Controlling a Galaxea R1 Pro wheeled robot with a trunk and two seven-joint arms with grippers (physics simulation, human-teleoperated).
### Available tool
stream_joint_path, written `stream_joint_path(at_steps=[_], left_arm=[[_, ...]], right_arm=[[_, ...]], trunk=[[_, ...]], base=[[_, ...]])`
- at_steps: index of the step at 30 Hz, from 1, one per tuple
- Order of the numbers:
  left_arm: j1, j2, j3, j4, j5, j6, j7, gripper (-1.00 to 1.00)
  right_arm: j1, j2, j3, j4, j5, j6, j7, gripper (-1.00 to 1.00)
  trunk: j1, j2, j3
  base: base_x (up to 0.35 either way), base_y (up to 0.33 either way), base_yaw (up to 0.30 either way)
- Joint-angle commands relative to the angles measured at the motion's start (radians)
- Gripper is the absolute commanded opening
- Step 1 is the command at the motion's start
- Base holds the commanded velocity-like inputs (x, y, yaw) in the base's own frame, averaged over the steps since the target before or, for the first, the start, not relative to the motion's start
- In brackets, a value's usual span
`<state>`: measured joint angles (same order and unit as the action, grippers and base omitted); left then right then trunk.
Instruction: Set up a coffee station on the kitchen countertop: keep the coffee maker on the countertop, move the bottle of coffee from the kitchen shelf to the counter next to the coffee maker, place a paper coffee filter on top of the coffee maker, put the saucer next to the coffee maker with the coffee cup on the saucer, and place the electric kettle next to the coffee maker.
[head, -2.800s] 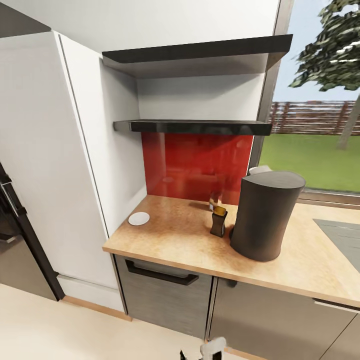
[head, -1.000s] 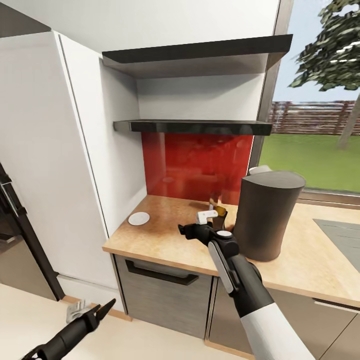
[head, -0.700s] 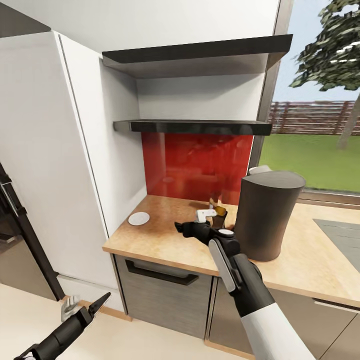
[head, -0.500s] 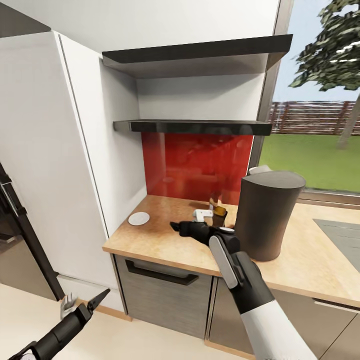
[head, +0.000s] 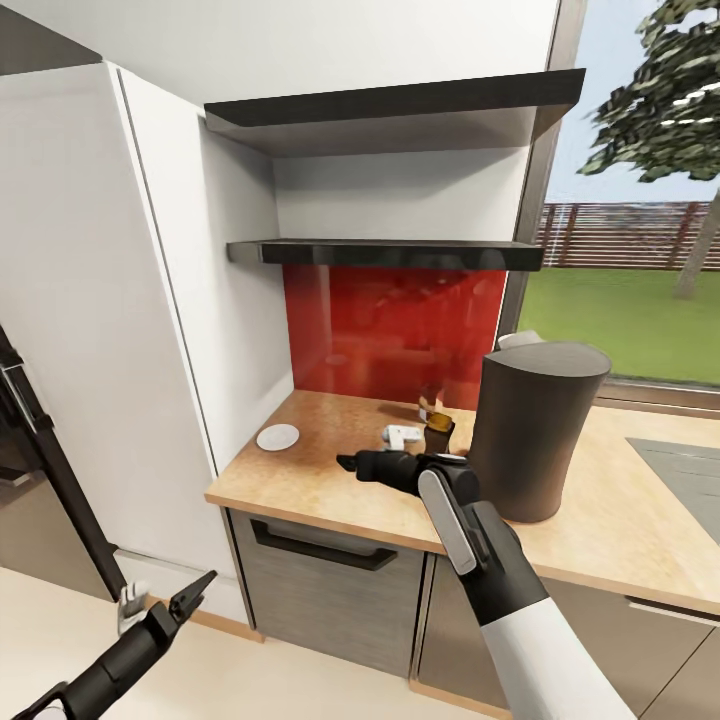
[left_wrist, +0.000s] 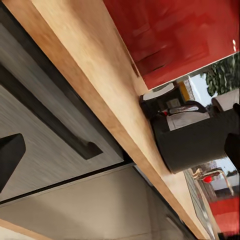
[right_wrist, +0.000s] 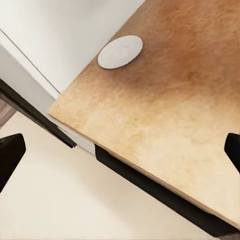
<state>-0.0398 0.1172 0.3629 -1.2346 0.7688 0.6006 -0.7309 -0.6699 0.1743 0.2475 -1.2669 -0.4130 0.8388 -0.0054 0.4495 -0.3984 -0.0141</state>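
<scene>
The tall dark grey coffee maker (head: 535, 430) stands on the tan countertop (head: 330, 480), and the left wrist view catches it too (left_wrist: 200, 145). Just left of it, the small brown bottle of coffee (head: 438, 428) is partly hidden behind my right arm. The white saucer (head: 278, 437) lies flat near the counter's left end by the white wall; it lies ahead of the fingers in the right wrist view (right_wrist: 120, 51). My right gripper (head: 348, 464) hovers open over the counter, between saucer and bottle, holding nothing. My left gripper (head: 190, 592) hangs open low over the floor.
The thin glossy kitchen shelf (head: 385, 252) and a thicker dark board (head: 390, 110) hang above a red backsplash (head: 395, 335). Something white (head: 520, 340) peeks from behind the coffee maker's top. Grey cabinet fronts with a black handle (head: 320, 548) sit below; a window is at right.
Both arms have come into view. Over the last second my right gripper has slid left and slightly down over the counter, toward the saucer. The left gripper barely moved.
</scene>
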Motion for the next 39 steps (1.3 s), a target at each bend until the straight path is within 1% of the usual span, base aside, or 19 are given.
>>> stream_joint_path(at_steps=[1,4,9,14,18,23,33,39], left_arm=[[-0.001,0.000,0.001,0.000,0.011,0.009,-0.001,1.00],[-0.002,0.001,0.001,0.000,0.023,0.012,0.001,1.00],[-0.013,0.001,0.000,0.000,0.028,0.016,0.005,1.00],[-0.015,-0.002,-0.002,0.000,0.028,0.026,0.010,1.00],[-0.015,-0.006,-0.003,0.000,0.023,0.043,0.033,1.00],[-0.012,-0.004,-0.002,0.000,0.031,0.050,0.080,1.00],[-0.011,-0.004,-0.003,-0.006,0.033,0.051,0.093,1.00],[-0.008,-0.007,-0.005,-0.037,0.034,0.051,0.094,1.00]], right_arm=[[-0.001,0.000,-0.001,-0.001,-0.001,0.007,-0.001,1.00],[-0.001,0.000,-0.013,-0.001,-0.001,0.015,-0.001,1.00],[0.000,0.000,-0.058,-0.001,0.000,0.019,-0.001,1.00],[0.000,0.000,-0.076,0.000,0.002,0.020,-0.001,1.00],[0.000,0.000,-0.078,0.000,0.002,0.020,-0.001,1.00],[-0.001,0.000,-0.077,0.000,0.002,0.019,-0.001,1.00],[0.000,0.000,-0.077,-0.002,0.002,0.019,0.003,1.00],[0.000,0.000,-0.077,0.000,0.003,0.019,0.004,1.00]], trunk=[[0.001,-0.002,-0.001],[0.001,-0.002,-0.001],[0.001,-0.002,-0.001],[0.001,-0.002,-0.001],[0.001,-0.002,-0.001],[0.001,-0.002,-0.001],[0.001,-0.002,-0.001],[0.001,-0.002,-0.001]], base=[[0.000,0.000,0.000],[0.000,0.000,0.000],[0.000,0.000,0.000],[0.000,0.000,0.000],[0.000,0.000,0.000],[0.000,0.000,0.000],[0.000,0.000,0.000],[0.072,0.000,0.000]])
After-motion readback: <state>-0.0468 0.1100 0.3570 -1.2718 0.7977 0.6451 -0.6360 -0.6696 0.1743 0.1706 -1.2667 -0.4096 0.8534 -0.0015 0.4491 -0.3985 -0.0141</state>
